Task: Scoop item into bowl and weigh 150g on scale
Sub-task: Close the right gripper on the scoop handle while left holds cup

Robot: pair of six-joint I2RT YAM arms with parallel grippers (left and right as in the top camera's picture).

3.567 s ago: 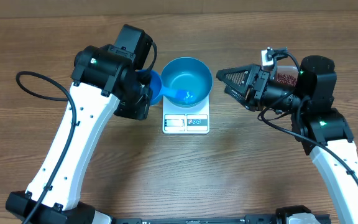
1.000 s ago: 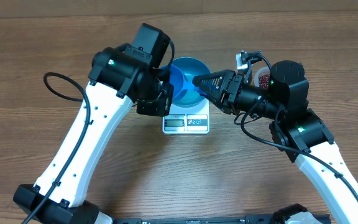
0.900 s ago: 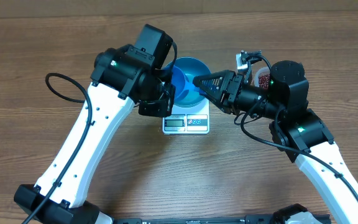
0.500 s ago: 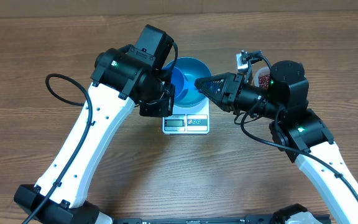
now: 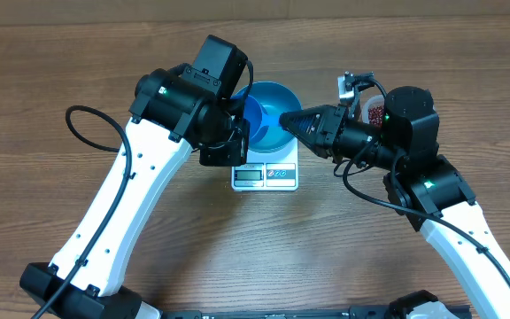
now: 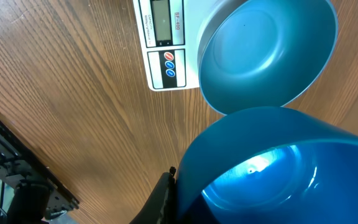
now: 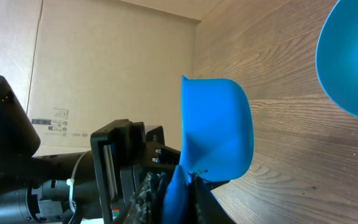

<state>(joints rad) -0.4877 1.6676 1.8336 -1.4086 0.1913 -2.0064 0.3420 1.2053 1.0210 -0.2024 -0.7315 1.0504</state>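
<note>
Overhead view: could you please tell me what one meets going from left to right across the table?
Left arm → blue bowl → clear tub of beans. The scoop, scale and right gripper overlap the bowl, so I leave them out.

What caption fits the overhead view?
Overhead: left gripper clamped on the blue scoop and right gripper part open around its handle, above the rim of the empty bowl on the scale.

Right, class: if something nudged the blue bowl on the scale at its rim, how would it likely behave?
The bowl looks empty and thin-walled, so it is probably light and easily shifted. Its smooth, rounded body rests on the scale, which has a flat top, so a rim push might slide or rock it.
</note>
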